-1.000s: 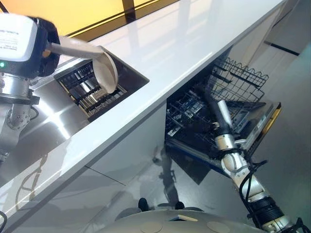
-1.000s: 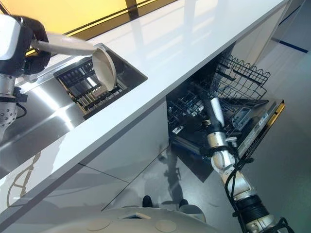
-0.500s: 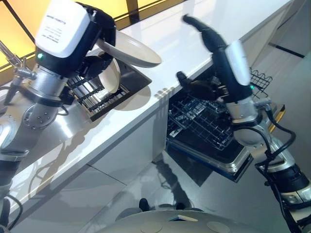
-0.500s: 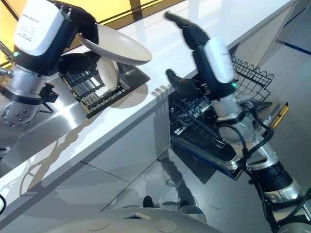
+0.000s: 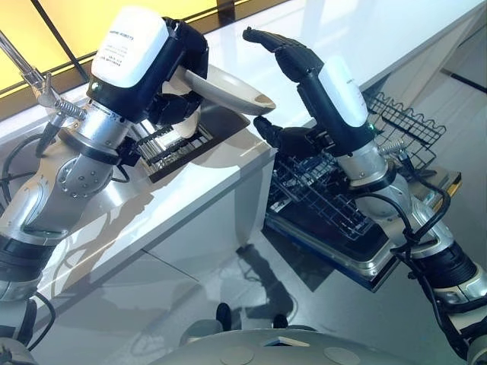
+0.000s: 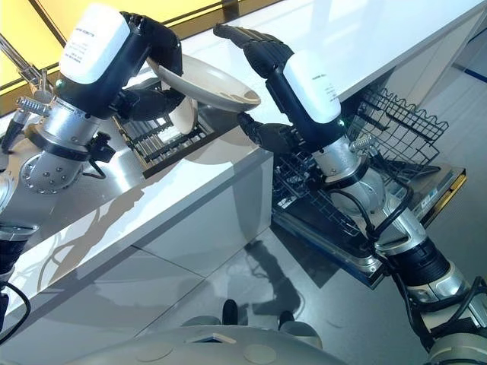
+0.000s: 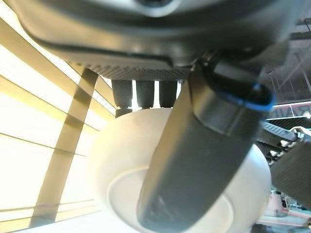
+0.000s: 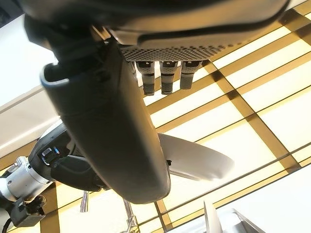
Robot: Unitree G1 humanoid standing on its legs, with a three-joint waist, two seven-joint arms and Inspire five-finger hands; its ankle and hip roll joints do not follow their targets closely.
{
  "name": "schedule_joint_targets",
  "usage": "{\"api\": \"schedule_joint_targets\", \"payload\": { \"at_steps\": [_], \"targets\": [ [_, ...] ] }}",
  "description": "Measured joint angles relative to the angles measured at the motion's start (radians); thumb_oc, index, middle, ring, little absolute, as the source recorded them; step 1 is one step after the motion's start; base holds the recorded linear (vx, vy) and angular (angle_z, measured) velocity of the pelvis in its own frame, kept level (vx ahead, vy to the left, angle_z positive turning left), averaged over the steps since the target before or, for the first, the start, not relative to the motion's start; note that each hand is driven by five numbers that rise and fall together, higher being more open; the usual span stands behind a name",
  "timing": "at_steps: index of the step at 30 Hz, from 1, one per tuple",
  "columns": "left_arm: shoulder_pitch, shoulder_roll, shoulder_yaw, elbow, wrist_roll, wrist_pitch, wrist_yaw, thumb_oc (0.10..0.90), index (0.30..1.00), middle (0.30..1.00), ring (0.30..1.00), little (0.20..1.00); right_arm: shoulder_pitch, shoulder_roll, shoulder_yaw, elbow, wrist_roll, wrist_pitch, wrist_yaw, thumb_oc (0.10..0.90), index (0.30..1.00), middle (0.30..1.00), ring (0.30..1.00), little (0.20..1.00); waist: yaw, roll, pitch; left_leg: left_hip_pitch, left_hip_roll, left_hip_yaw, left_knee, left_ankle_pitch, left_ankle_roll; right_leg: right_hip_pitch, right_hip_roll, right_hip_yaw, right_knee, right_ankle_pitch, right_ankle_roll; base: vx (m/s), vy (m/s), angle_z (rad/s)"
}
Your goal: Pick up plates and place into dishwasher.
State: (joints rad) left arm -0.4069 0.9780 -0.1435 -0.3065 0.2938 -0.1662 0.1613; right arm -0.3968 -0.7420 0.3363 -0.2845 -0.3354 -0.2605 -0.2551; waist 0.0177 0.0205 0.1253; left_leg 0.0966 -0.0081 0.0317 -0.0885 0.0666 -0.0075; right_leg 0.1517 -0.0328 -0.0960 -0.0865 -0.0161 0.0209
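Glossy white counter above the open dishwasher's black wire rack: left hand gripped the round cream plate held aloft, right hand spread open alongside, so handover needed a rim-level, steady approach.

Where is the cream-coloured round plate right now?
The cream-coloured round plate is held in the left robot hand, tilted above the white counter beside the sink rack; the open right robot hand hovers at its far rim.
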Motion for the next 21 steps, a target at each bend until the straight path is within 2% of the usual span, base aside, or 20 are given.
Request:
{"api": "schedule_joint_targets", "payload": {
  "at_steps": [1, 2, 6, 8, 12, 14, 21],
  "targets": [
    [0.000, -0.013, -0.001, 0.000, -0.010, 0.007, -0.003, 0.100, 0.300, 0.300, 0.300, 0.200, 0.000, 0.013, 0.000, 0.000, 0.000, 0.008, -0.005, 0.174, 0.364, 0.364, 0.364, 0.274, 0.000, -0.001, 0.001, 0.000, 0.000, 0.000, 0.000, 0.000, 0.000, 0.000, 0.000, 0.000, 0.000, 0.000, 0.000, 0.00, 0.000, 0.00],
    [0.000, -0.034, -0.002, 0.000, -0.024, 0.013, -0.007, 0.100, 0.300, 0.300, 0.300, 0.200, 0.000, 0.031, 0.000, 0.000, 0.001, 0.016, -0.017, 0.100, 0.300, 0.300, 0.300, 0.200, 0.001, -0.002, 0.002, 0.000, 0.000, 0.000, 0.000, 0.000, 0.000, 0.000, 0.000, 0.000, 0.000, 0.000, 0.000, 0.00, 0.000, 0.00],
    [0.000, -0.110, -0.017, 0.000, -0.062, 0.031, -0.027, 0.100, 0.300, 0.300, 0.300, 0.200, -0.004, 0.106, 0.001, 0.000, 0.003, 0.044, -0.070, 0.100, 0.300, 0.300, 0.300, 0.200, 0.005, -0.003, 0.003, 0.000, -0.001, 0.001, 0.000, 0.000, 0.000, 0.000, -0.002, 0.000, 0.000, 0.000, 0.000, 0.00, 0.000, 0.00],
    [0.000, -0.120, -0.032, 0.000, -0.070, 0.032, -0.034, 0.100, 0.300, 0.300, 0.300, 0.200, -0.006, 0.125, 0.002, 0.000, 0.004, 0.057, -0.082, 0.100, 0.300, 0.300, 0.300, 0.200, 0.005, -0.004, 0.005, 0.000, -0.002, 0.001, 0.000, 0.000, 0.000, 0.000, -0.002, 0.000, 0.000, 0.000, 0.000, 0.00, 0.000, 0.00],
    [-0.018, -0.147, -0.021, -0.002, -0.099, 0.038, -0.011, 0.100, 0.300, 0.300, 0.300, 0.200, 0.015, 0.108, 0.052, 0.012, 0.005, 0.089, -0.084, 0.100, 0.300, 0.300, 0.300, 0.200, 0.006, -0.007, 0.008, 0.000, -0.002, 0.001, 0.000, 0.000, 0.000, 0.000, -0.002, 0.000, 0.000, 0.000, 0.000, 0.00, 0.000, 0.00],
    [-0.020, -0.148, -0.019, -0.001, -0.099, 0.038, -0.012, 0.100, 0.300, 0.300, 0.300, 0.200, 0.017, 0.138, 0.050, 0.012, 0.011, 0.093, -0.101, 0.100, 0.300, 0.300, 0.300, 0.200, 0.004, -0.006, 0.009, 0.000, -0.002, 0.001, 0.000, 0.000, 0.000, 0.000, -0.003, 0.000, 0.000, 0.000, 0.000, 0.00, 0.000, 0.00],
    [-0.020, -0.162, -0.018, -0.001, -0.116, 0.050, -0.012, 0.100, 0.300, 0.300, 0.300, 0.200, 0.017, 0.142, 0.051, 0.010, 0.011, 0.095, -0.106, 0.100, 0.300, 0.300, 0.300, 0.200, 0.005, -0.007, 0.010, 0.000, -0.002, 0.002, 0.000, 0.000, 0.000, 0.000, -0.004, -0.001, 0.000, 0.000, 0.000, 0.00, 0.000, 0.00]
  ]
}}
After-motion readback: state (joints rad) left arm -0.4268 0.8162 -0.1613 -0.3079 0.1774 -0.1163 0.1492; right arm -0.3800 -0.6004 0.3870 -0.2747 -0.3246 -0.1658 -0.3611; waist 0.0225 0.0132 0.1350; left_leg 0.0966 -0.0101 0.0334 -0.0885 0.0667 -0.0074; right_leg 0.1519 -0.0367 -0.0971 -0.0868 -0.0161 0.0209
